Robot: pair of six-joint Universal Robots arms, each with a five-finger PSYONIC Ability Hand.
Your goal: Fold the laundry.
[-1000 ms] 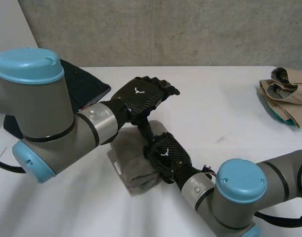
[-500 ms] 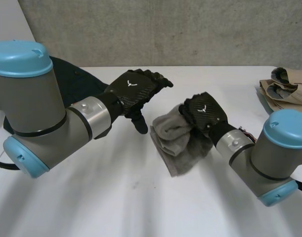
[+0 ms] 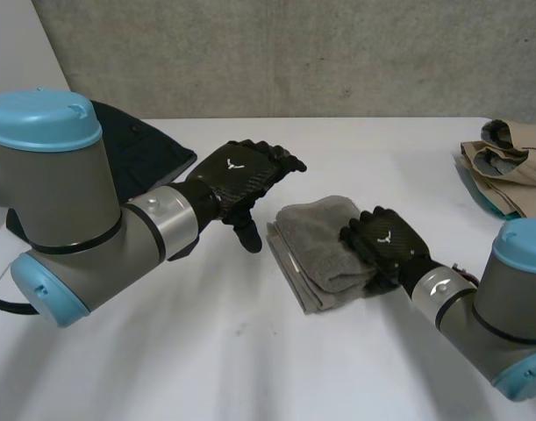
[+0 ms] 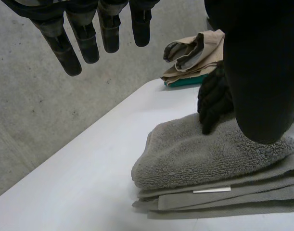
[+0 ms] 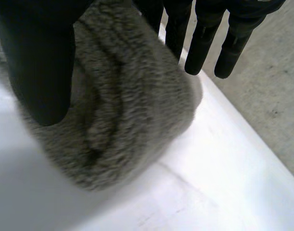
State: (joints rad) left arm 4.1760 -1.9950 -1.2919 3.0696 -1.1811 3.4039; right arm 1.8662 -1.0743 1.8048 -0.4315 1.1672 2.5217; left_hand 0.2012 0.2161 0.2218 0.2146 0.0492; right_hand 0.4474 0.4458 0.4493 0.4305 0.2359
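Observation:
A grey towel [image 3: 316, 241] lies folded in several layers on the white table [image 3: 250, 368], a white label [image 4: 211, 190] showing at its edge. My right hand [image 3: 386, 244] rests on the towel's right end with its fingers [image 5: 204, 43] straight and its thumb [image 5: 36, 62] beside the plush roll [image 5: 127, 120]; it is open. From the left wrist view its fingertips [image 4: 211, 103] touch the top of the towel [image 4: 209, 159]. My left hand [image 3: 241, 175] hovers open just left of the towel, fingers [image 4: 84, 33] straight and spread, touching nothing.
A pile of beige clothes [image 3: 509, 167] with a teal piece under it lies at the table's far right, also visible past the towel as the beige pile [image 4: 195, 55]. A dark garment [image 3: 140, 149] lies at the back left. A grey wall [image 3: 294, 53] stands behind the table.
My right hand has carried the towel to the right, set it down flat and uncurled its fingers. The left hand has hardly moved.

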